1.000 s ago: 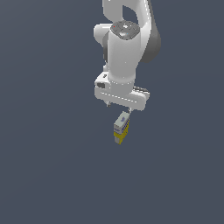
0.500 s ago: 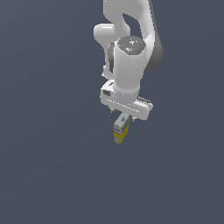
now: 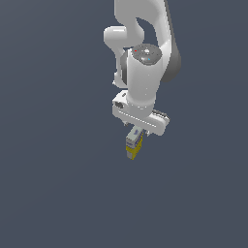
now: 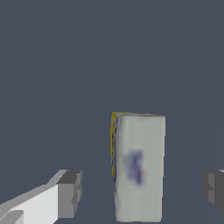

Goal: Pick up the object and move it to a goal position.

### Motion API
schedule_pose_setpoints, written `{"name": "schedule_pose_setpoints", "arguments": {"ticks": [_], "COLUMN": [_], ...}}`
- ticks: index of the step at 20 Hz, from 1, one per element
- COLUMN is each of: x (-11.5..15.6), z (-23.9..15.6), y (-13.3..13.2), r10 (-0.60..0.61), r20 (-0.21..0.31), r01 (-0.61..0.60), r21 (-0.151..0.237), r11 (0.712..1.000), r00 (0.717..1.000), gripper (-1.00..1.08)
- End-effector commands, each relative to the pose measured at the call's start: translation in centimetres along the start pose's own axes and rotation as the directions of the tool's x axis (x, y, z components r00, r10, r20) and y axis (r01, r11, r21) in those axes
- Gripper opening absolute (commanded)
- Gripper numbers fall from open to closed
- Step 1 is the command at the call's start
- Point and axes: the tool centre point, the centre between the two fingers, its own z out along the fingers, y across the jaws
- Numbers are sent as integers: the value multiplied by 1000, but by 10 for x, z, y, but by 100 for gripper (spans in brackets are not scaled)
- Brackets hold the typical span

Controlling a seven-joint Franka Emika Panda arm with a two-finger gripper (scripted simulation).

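Observation:
The object (image 3: 134,151) is a small box with yellow sides that rests on the dark grey floor right under my hand. In the wrist view its white-grey top face with a blurred blue mark (image 4: 139,168) stands between my two fingers. My gripper (image 3: 135,140) is open and straddles the box. In the wrist view the gripper (image 4: 142,190) has one fingertip (image 4: 70,192) on one side and the other fingertip (image 4: 213,187) on the other side, each with a clear gap to the box. The hand's body hides part of the box in the exterior view.
The plain dark grey floor (image 3: 53,184) lies all around the box. The white arm (image 3: 143,72) rises above the hand. Nothing else shows.
The hand has come down over the box, so the fingers now reach lower around it. The box has not moved.

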Motion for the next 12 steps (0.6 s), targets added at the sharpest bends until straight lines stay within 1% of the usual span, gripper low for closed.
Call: {"name": "schedule_pose_setpoints", "arguments": {"ticks": [1, 8, 12], "x": [0, -1, 0], "z": [6, 38, 47], "y": [0, 1, 0], "r10": [1, 3, 4], "r20": [1, 0, 0], "r01": [-1, -3, -4], "r21": [0, 0, 0], "r11": [1000, 1000, 1000], "r00": [1000, 1000, 1000], "gripper": [100, 100, 100]}}
